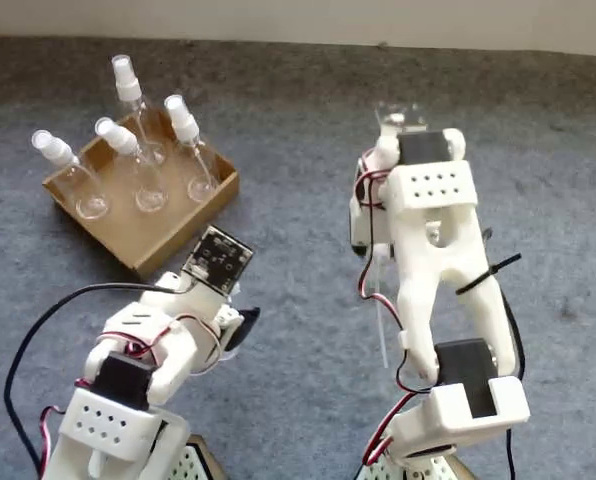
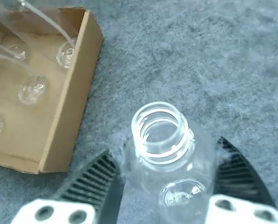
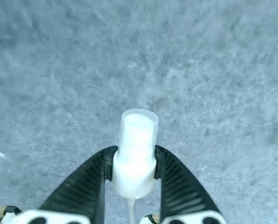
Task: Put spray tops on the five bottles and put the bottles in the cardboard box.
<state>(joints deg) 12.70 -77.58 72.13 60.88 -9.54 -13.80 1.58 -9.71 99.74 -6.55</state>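
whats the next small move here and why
Probably bring the right gripper, shut on the spray top, over to the left gripper and line it up above the bottle held there. That bottle's threaded neck is open, while four capped bottles already sit in the cardboard box.

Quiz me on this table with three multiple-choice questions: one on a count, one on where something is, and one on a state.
1. How many capped bottles stand in the box? A two, B four, C five.
2. Where is the open bottle? A in the box, B beside the box, C in the left hand.
3. The right hand is: A shut on a spray top, B open, C shut on a bottle.
Answers: 1 B, four white tops rise from the box. 2 C, the hand grips it below its threaded neck. 3 A, the hand clamps the white top.
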